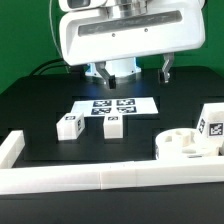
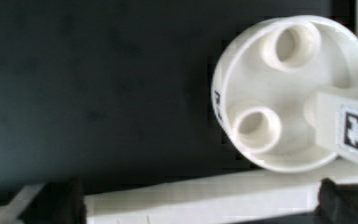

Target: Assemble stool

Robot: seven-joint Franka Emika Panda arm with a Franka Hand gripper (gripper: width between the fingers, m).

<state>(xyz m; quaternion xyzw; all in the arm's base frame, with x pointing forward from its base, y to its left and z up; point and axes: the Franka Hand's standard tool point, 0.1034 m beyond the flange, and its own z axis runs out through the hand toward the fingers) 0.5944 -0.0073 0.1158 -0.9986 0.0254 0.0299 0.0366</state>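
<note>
The white round seat (image 1: 180, 145) lies at the exterior view's right, against the border rail, sockets facing up. One tagged white leg (image 1: 211, 124) stands on it. The wrist view shows the seat (image 2: 274, 90) with two empty sockets and that leg (image 2: 350, 125) at its edge. Two more tagged legs (image 1: 70, 126) (image 1: 112, 126) lie loose on the black table in front of the marker board. My gripper (image 1: 134, 70) hangs high at the back, open and empty. In the wrist view my gripper (image 2: 197, 205) has its dark fingertips (image 2: 51, 200) wide apart, off to the side of the seat.
The marker board (image 1: 112, 103) lies flat at the table's middle back. The long white border rail (image 1: 90, 181) runs along the front and turns up at the exterior view's left (image 1: 10, 150). It shows between my fingers in the wrist view (image 2: 194, 192).
</note>
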